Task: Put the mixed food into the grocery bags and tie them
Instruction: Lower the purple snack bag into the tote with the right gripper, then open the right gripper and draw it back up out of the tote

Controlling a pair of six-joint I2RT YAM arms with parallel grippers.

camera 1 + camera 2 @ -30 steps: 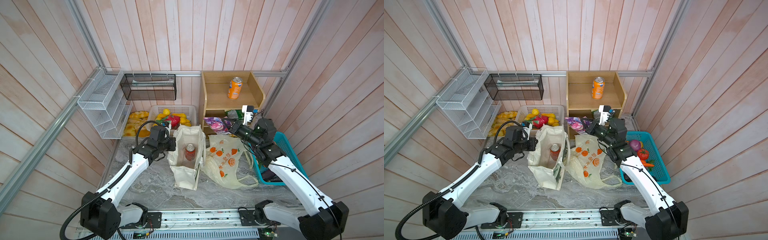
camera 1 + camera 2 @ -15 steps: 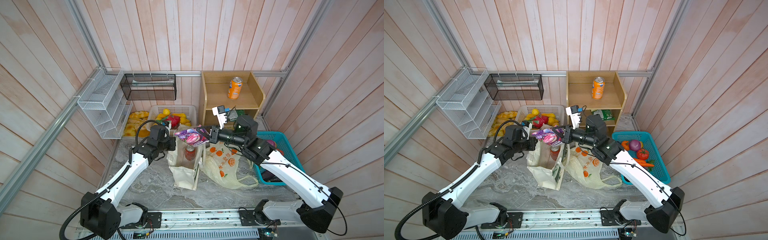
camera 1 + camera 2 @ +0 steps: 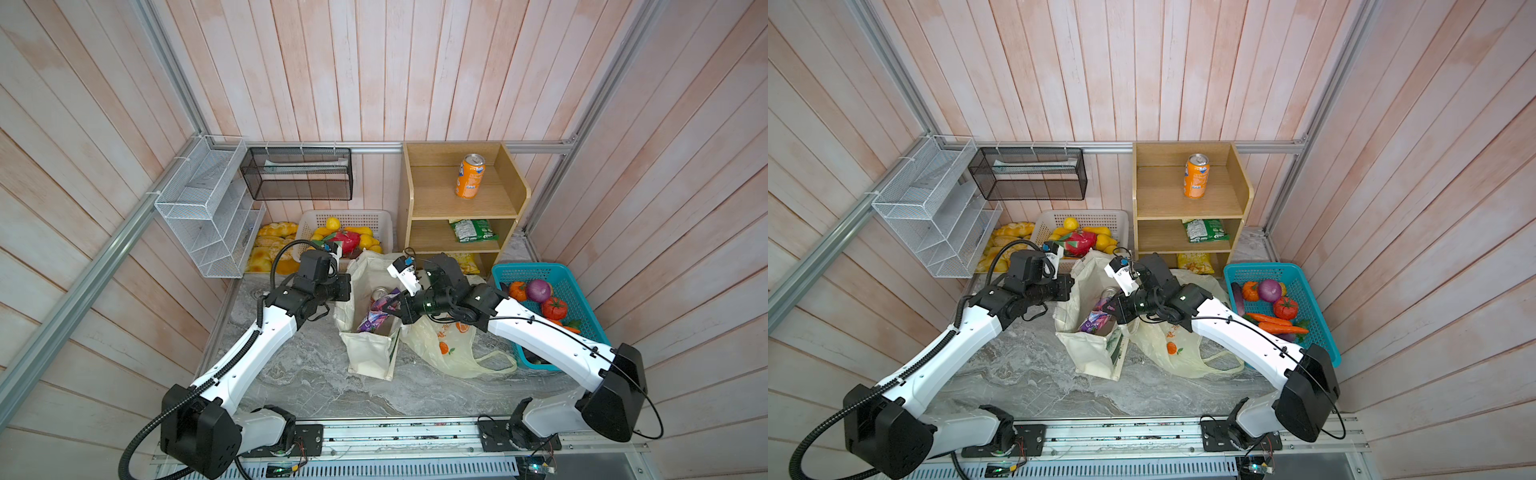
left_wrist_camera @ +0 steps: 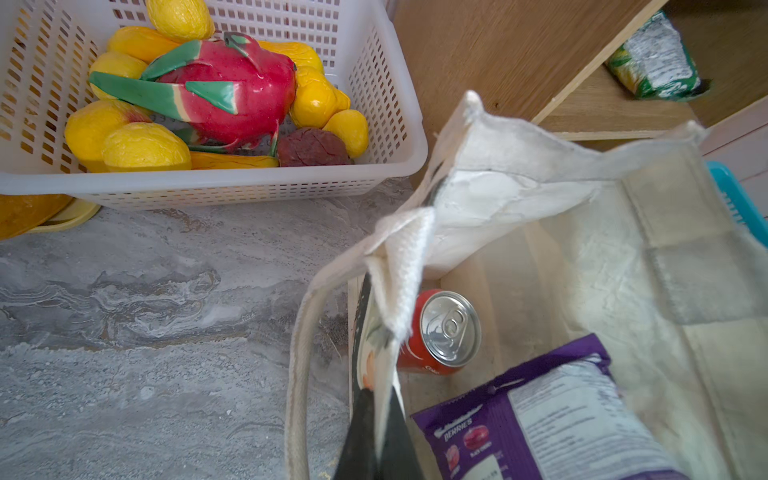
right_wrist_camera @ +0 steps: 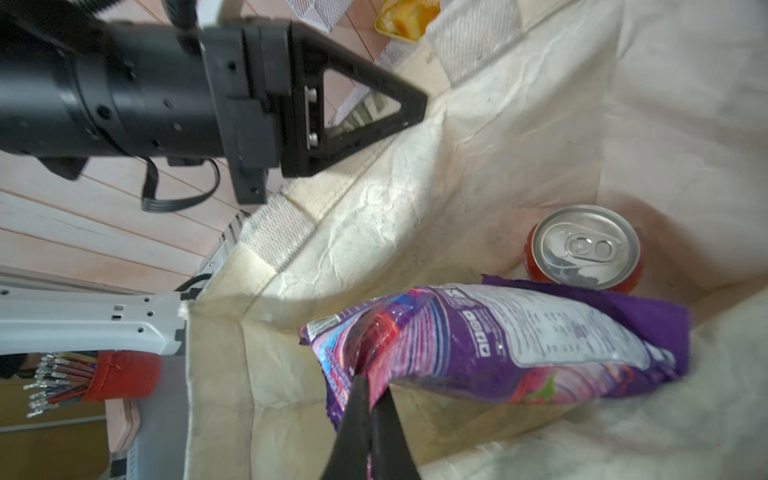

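Purple snack packet (image 3: 376, 313): one, frame centre, long axis slanting down into canvas tote (image 3: 368, 357).
Red soda can (image 5: 586, 249): one, upright inside tote.
Right gripper (image 5: 365, 384): pinching packet's upper edge.
Left gripper (image 4: 374, 353): pinching tote rim.

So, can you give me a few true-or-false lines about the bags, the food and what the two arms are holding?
The right arm's jaws pinch the purple snack packet inside the canvas tote. True.
The red soda can lies on the table. False: it stands upright in the tote.
The left arm's jaws clamp the tote's rim. True.
The toy carrots are in the plastic bag. False: they lie in the blue basket.
The orange soda can stands on the wooden shelf's top. True.
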